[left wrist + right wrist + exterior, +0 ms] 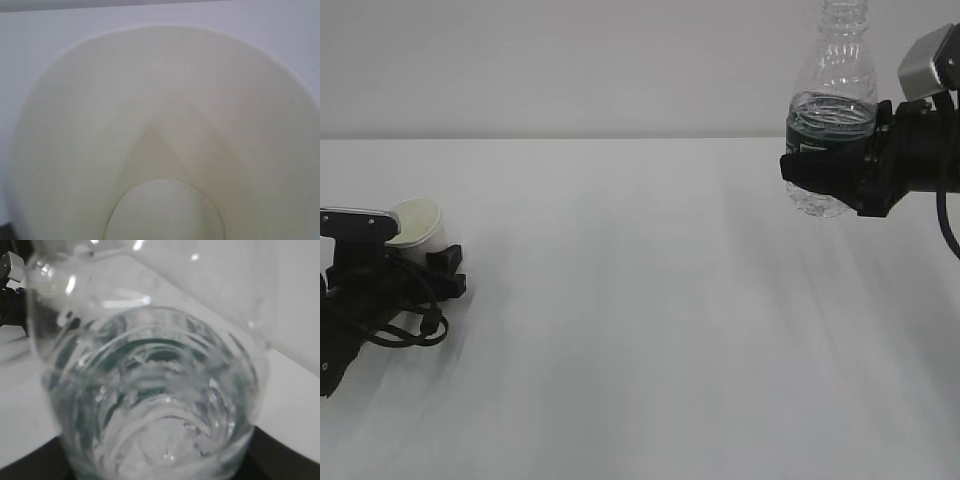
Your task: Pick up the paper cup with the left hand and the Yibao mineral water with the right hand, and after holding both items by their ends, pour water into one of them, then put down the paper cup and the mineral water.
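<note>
The paper cup (418, 226), white with a cream inside, sits tilted at the far left, low over the table, its mouth turned up and back toward the left arm. My left gripper (444, 264) is closed around the cup's lower end. The left wrist view is filled by the cup's inside (160, 125), and just a bit of a dark finger shows in the bottom left corner. At the upper right my right gripper (823, 166) is shut on the bottom end of the Yibao mineral water (832, 105), which stands upright in the air with its top cut off by the picture's edge. The right wrist view looks through the bottle (150, 400).
The white table (650, 320) stretches between the two arms with nothing else on it. A pale wall rises behind it. The left arm's black cables (405, 325) loop down onto the table at the far left.
</note>
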{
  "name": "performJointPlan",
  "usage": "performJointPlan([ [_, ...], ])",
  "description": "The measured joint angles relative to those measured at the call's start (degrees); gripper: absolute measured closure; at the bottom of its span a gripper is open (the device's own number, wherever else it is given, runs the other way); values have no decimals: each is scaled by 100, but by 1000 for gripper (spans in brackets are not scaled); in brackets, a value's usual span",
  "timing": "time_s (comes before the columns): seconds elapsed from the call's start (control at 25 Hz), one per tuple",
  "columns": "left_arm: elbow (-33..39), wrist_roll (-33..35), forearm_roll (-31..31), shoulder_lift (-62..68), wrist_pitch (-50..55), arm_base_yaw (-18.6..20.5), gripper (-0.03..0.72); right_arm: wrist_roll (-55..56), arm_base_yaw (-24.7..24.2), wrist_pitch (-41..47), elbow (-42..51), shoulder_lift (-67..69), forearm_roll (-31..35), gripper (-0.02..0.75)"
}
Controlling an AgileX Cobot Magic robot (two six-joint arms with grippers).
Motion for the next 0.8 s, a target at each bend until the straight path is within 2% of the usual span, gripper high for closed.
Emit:
performJointPlan([
  [0.16, 0, 0, 117, 0, 0, 1, 225, 0, 0, 0, 0, 0, 0, 303],
  [0.6, 0, -37, 1047, -596, 34, 1, 232, 0, 0, 10, 0, 0, -21, 303],
  [0.8, 0, -525, 1749, -827, 82, 1, 232, 10, 0, 10, 0, 0, -21, 303],
])
